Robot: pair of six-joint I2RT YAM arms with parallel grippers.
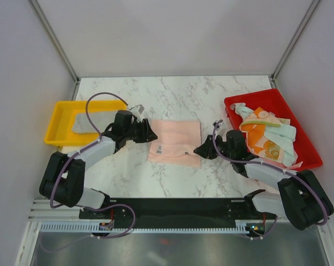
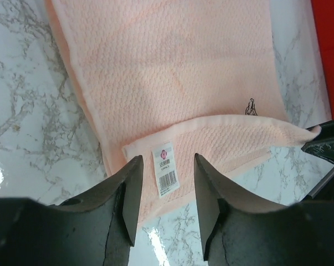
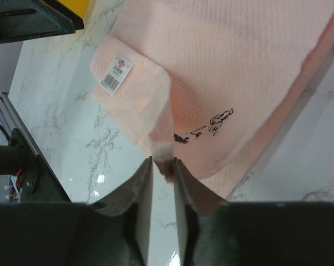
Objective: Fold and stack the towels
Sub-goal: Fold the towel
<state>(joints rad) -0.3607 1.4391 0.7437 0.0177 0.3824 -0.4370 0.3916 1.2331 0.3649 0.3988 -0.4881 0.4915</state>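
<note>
The left gripper (image 2: 167, 162) is held open, with nothing gripped. The folded edge of the pale pink towel (image 2: 172, 66) lies just beneath it, evidently so the fold can settle flat. The right gripper (image 3: 162, 162) is narrowly parted at the opposite folded corner; a grip cannot be confirmed.

A towel (image 1: 175, 141) is laid at the middle of the table (image 1: 211, 94), flanked by the left gripper (image 1: 154, 136) at its left edge and the right gripper (image 1: 197, 149) at its near right corner. At the table's left edge a lone towel (image 1: 89, 122) is kept in the left tray (image 1: 59, 113). At the right edge a heap of towels (image 1: 267, 138) is piled in the right tray (image 1: 256, 96).
</note>
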